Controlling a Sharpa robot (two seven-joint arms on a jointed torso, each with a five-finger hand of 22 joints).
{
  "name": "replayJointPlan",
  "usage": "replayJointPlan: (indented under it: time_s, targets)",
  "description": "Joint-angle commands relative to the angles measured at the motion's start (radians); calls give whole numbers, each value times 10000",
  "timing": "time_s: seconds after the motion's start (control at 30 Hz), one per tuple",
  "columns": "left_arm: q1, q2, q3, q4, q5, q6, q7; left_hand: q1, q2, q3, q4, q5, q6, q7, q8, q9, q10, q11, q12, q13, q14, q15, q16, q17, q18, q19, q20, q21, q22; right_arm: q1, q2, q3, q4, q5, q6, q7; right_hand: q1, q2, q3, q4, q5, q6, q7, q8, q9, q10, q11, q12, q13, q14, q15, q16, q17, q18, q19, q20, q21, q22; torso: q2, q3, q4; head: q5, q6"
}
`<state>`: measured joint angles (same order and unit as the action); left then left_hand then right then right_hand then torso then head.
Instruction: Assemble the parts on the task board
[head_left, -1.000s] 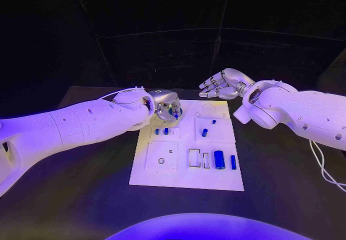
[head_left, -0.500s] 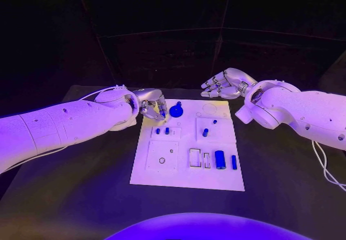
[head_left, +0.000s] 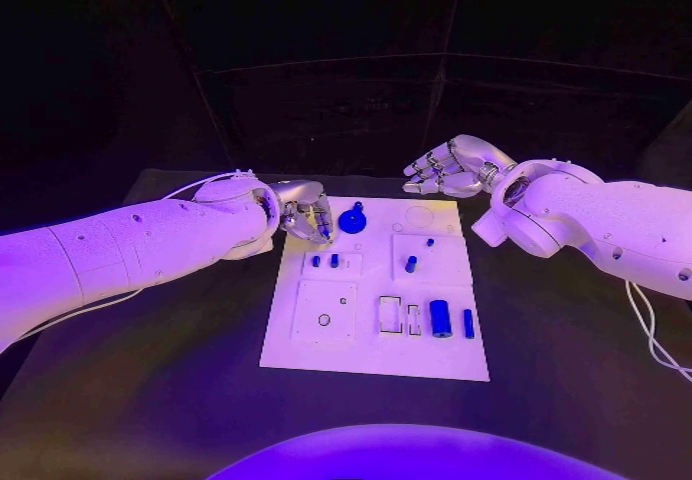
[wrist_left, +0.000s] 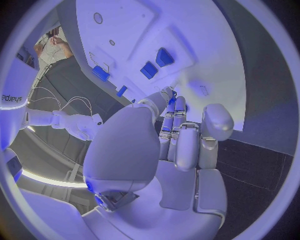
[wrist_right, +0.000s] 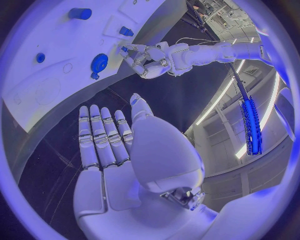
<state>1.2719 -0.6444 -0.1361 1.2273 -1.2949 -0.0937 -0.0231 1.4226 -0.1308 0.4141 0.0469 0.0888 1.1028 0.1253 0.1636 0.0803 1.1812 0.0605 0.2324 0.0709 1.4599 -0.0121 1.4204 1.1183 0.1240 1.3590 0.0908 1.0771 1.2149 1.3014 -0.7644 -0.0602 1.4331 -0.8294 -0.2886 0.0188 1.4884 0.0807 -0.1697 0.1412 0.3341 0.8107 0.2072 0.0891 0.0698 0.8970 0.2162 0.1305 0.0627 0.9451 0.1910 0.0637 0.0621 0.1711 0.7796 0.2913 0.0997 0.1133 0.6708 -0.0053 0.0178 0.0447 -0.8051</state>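
The white task board (head_left: 372, 352) lies mid-table. A round blue part with a small tab (head_left: 353, 221) rests on its far left area, also visible as a disc (wrist_right: 99, 63) in the right wrist view. My left hand (head_left: 306, 217) hovers just left of that part at the board's edge, its fingers (wrist_left: 178, 125) pinching a small blue piece. Other blue parts stand on the board: two short pegs (head_left: 325, 262), a peg (head_left: 410, 265), a thick cylinder (head_left: 438, 318) and a thin rod (head_left: 467, 323). Beyond the board's far right corner my right hand (head_left: 453, 166) hangs above the table, palm (wrist_right: 119, 170) bare.
Empty rectangular slots (head_left: 388, 314) and a ring mark (head_left: 323, 321) sit in the board's near half. Black table (head_left: 159, 380) surrounds the board on all sides. A white cable (head_left: 642, 330) hangs by my right arm.
My left hand has drawn back to the left, leaving the round blue part lying uncovered. The right hand has barely shifted.
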Motion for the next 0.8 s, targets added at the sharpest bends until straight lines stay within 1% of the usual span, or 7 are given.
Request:
replayJointPlan:
  time_s: [0.03,0.23,0.6,0.73,0.8]
  targets:
    - [6,61,5,-85,77,209,-92,-111,-13,70,6,-17,60,5,-41,8,79,15,-61,9,35,-12,-6,-16,-125,44,9,-31,-9,22,1,5,20,-12,44,78,84,6,-13,-62,-9,85,582,-39,-12,30,9,-25,-6,-41,-41,-7,-2,1,60,-25,-60,-14,2,10,-2,0,-9]
    - [-8,146,3,-181,77,287,-124,-117,-27,74,-1,-18,50,9,-55,6,79,17,-76,10,28,-13,-15,-39,-122,38,8,-42,-12,22,-1,5,31,-12,34,74,84,6,-13,-62,-9,85,582,-39,-12,30,9,-25,-6,-41,-41,-7,-2,1,60,-25,-60,-14,-3,5,7,-32,-23]
    - [-20,311,2,-209,59,384,-150,-119,-33,77,-5,-18,47,10,-61,5,80,18,-84,11,28,-12,-13,-34,-120,33,8,-52,-18,22,24,5,27,-12,64,73,72,9,-12,-76,-11,101,587,-43,-13,37,10,-31,-6,-30,-43,-3,-1,1,67,-25,-67,-22,0,-2,2,-33,-38]
    - [-23,347,1,-231,-116,466,-279,-141,-71,74,-15,-26,26,19,-89,1,70,28,-119,13,16,-8,-25,-65,-117,20,9,-73,-25,22,26,5,26,-12,69,75,72,9,-12,-76,-11,101,587,-43,-13,37,10,-31,-6,-30,-43,-3,-1,1,67,-25,-67,-22,5,-3,10,-83,-44]
    - [-23,363,1,-243,-165,522,-350,-159,-88,69,-15,-34,16,23,-103,-1,65,34,-138,14,11,-4,-31,-80,-118,16,11,-78,-24,22,31,5,24,-12,73,77,72,9,-12,-76,-11,101,587,-43,-13,37,10,-31,-6,-30,-43,-3,-1,1,67,-25,-67,-22,5,-4,13,-77,-38]
